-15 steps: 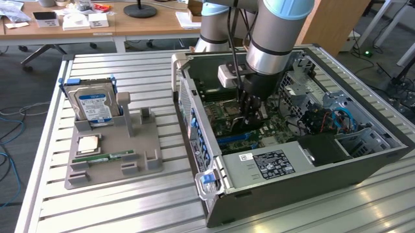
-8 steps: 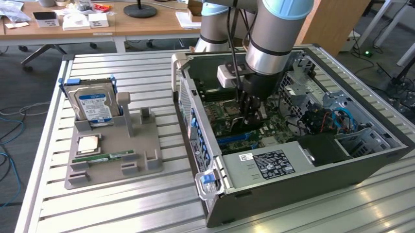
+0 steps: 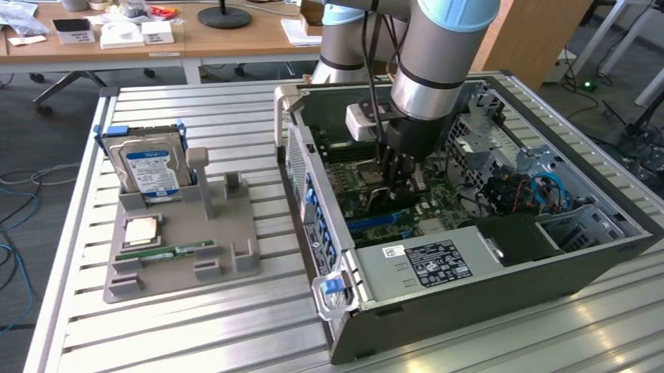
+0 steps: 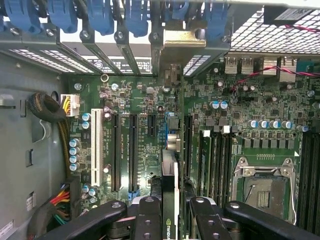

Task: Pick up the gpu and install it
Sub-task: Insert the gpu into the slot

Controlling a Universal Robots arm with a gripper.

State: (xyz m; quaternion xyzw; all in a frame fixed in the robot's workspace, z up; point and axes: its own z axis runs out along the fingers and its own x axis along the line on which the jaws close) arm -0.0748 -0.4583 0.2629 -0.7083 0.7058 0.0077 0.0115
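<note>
Wrist view, nearest you: your black two-fingered gripper (image 4: 170,222) has its jaws partly open and opening around the thin, dark-faced gpu (image 4: 169,182), which is edge-on with one finger (image 4: 147,220) beside each face. The card stands over the green motherboard (image 4: 145,150), between the long black expansion slots (image 4: 132,155) and the black memory slots (image 4: 215,160). Whether it touches a slot, you cannot tell. Farther off, blue plastic latches (image 4: 100,17) line the wall of the open grey metal computer case (image 3: 487,291).
</note>
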